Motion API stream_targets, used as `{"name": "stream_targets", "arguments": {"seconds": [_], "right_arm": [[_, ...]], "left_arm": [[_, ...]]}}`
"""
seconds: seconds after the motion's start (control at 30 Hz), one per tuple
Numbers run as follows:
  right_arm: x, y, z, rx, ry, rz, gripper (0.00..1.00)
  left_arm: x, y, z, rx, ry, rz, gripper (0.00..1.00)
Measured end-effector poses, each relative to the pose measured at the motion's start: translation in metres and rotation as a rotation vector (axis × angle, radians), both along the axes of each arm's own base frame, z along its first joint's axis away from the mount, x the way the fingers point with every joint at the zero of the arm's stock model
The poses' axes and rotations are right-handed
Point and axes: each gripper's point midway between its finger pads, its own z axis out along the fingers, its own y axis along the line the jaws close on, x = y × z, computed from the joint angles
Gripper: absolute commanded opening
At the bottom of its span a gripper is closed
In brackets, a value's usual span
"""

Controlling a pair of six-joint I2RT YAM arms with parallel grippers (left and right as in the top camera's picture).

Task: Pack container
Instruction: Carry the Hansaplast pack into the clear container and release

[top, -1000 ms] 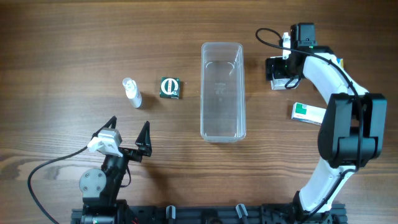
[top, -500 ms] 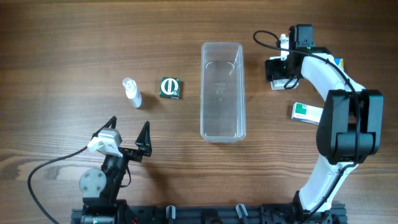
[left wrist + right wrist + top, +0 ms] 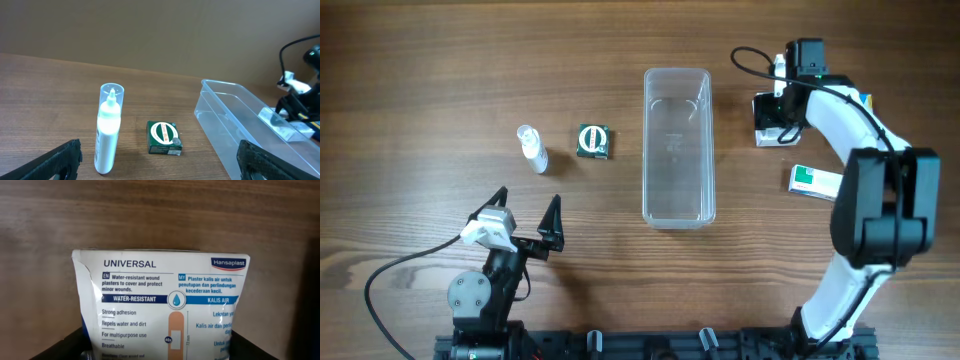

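Container: centre of table, long axis running near to far, open top up, nothing inside. Packing not started, by the look of it. Set between both arms, likely so either can drop into it.

Just right of its far end: right gripper, closed on plaster pack. Wrist view filled by the pack, printed face to camera, dark fingers at either lower corner. Held by the side edges, probably to stop the flat pack slipping. Lifted or resting on the wood: cannot tell. Next move, judged: carry left over the rim and release.

Further right and nearer: green-and-white box, lying flat, waiting its turn.

Left of container: small green box, then white bottle, upright in left wrist view, well apart from container.

Near left: left gripper, spread wide, holding nothing, parked well above the table and facing those two items, presumably its share.
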Motion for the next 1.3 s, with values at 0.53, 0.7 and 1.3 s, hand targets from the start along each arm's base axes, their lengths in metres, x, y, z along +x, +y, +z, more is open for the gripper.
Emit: {"name": "stream_targets", "arguments": {"seconds": [0.53, 0.7, 1.3], "right_arm": [[-0.086, 0.197, 0.164, 0.359, -0.173, 0.148, 0.67], [-0.065, 0.207, 0.12, 0.315, -0.137, 0.055, 0.67], [-0.031, 0.207, 0.053, 0.217, -0.128, 0.011, 0.8]], "left_arm": [[0.0, 0.0, 0.0, 0.0, 0.0, 0.0, 1.0], [0.0, 0.0, 0.0, 0.0, 0.0, 0.0, 1.0], [0.0, 0.0, 0.0, 0.0, 0.0, 0.0, 1.0]]}}
